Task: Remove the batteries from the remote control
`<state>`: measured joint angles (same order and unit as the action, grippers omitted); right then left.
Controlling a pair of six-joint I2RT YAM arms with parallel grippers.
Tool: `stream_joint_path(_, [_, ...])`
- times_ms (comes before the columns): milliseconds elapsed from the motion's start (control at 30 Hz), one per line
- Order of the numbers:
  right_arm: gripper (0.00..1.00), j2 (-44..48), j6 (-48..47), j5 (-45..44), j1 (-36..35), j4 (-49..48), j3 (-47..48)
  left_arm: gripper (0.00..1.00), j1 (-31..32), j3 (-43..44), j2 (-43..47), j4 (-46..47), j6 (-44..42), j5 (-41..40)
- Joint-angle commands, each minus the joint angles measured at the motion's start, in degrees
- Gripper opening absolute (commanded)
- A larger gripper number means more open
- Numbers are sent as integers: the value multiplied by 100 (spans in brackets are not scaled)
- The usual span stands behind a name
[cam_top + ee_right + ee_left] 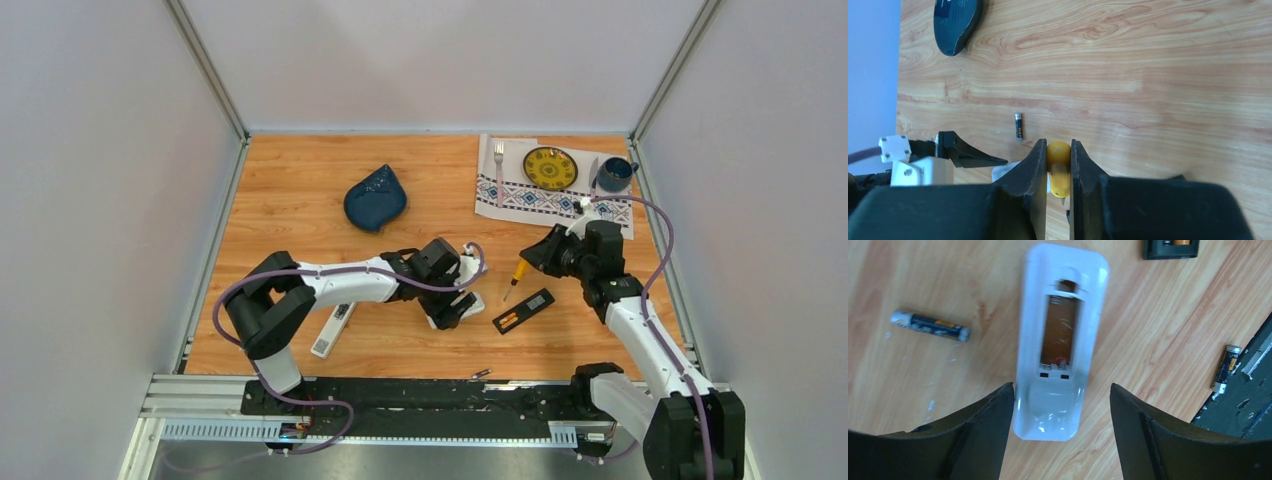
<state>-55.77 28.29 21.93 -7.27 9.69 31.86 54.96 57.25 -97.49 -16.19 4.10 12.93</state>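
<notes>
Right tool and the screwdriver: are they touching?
Touching. The right wrist view shows the right tool closed on the screwdriver at its yellow handle, no gap on either side.

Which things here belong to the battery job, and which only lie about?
Job: white plastic remote, back open; black remote, back open; two loose dark slim batteries; yellow-handled screwdriver.
Lying about: dark blue leaf-shaped dish; patterned cloth; yellow round plate; blue mug.

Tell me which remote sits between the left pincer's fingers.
The white remote with its battery bay open, framed by the open left pincer. The black remote lies to its right; the other pale remote lies beside the left arm.
</notes>
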Motion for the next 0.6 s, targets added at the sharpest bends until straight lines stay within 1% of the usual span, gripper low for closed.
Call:
stream_joint_path(0, [0, 215, -324, 268, 383, 278, 48, 78, 287, 348, -156, -298, -401, -80])
stream_joint_path(100, [0, 259, -456, 338, 656, 384, 110, 78, 410, 392, -252, -350, -401, -351])
stream_joint_path(200, [0, 233, -439, 504, 911, 349, 128, 78, 515, 383, -367, -464, -401, -808])
stream_joint_path(233, [0, 216, -430, 575, 937, 314, 119, 76, 533, 357, -445, -473, -401, -1114])
stream_joint_path(300, [0, 180, -386, 601, 955, 261, 110, 73, 542, 313, -525, -535, -375, -1266])
stream_joint_path(333, [0, 172, -395, 619, 964, 252, 102, 70, 551, 287, -569, -535, -296, -1519])
stream_joint_path(467, [0, 154, -369, 654, 973, 226, 75, 69, 533, 67, -595, -412, -6, -2004])
stream_joint_path(567, [0, 154, -351, 689, 973, 200, 58, 69, 385, 23, -587, -368, 222, -2014])
